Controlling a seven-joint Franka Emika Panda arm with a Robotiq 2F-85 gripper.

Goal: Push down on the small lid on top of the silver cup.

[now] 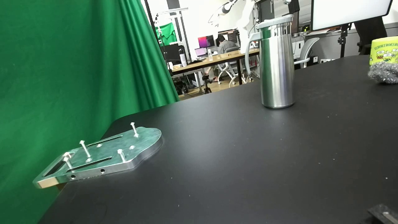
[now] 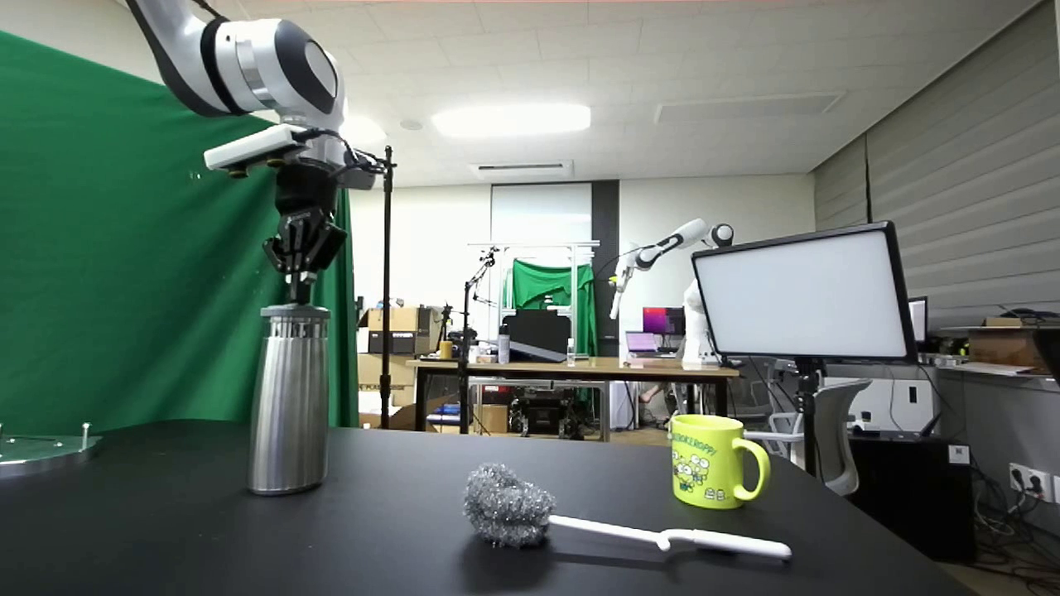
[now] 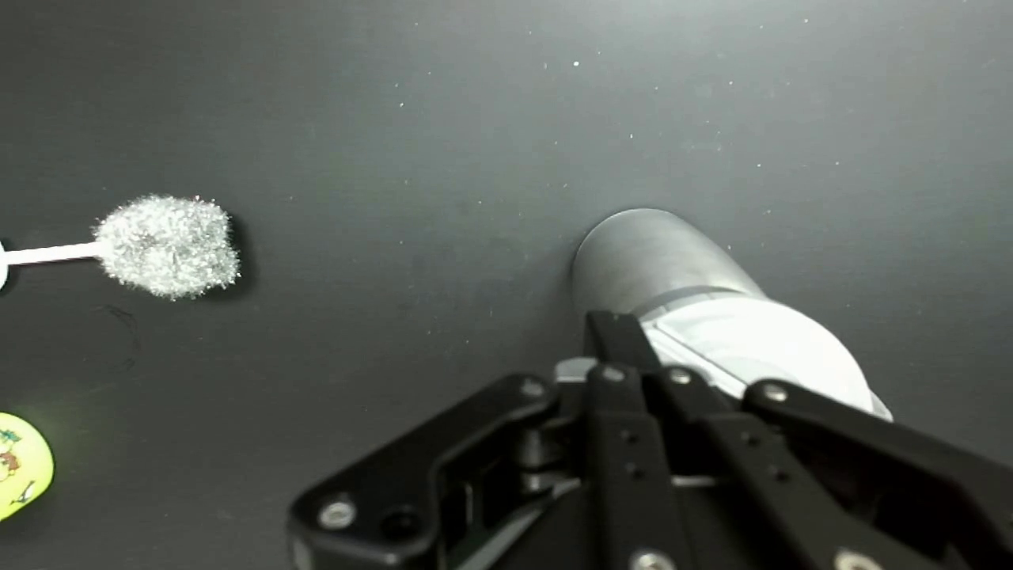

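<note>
The silver cup, a tall brushed-metal cylinder, stands upright on the black table in both exterior views (image 1: 277,71) (image 2: 290,406) and in the wrist view (image 3: 649,257). The flat greyish small lid sits on its top (image 1: 273,22) (image 2: 295,312); it looks bright white in the wrist view (image 3: 768,340). A pale handle (image 1: 250,51) shows on the cup's side. My gripper (image 2: 300,291) is shut and points straight down onto the lid, its tips at or just over the lid's top. In the wrist view the shut tips (image 3: 621,340) overlap the lid's edge; I cannot tell whether they touch.
A lime-green mug (image 2: 708,459) and a steel-wool scrubber with a white handle (image 2: 505,505) are on the table, apart from the cup. A flat greenish plate with pegs (image 1: 124,146) lies at the table edge by the green curtain (image 1: 77,62). A light panel (image 2: 803,294) stands behind.
</note>
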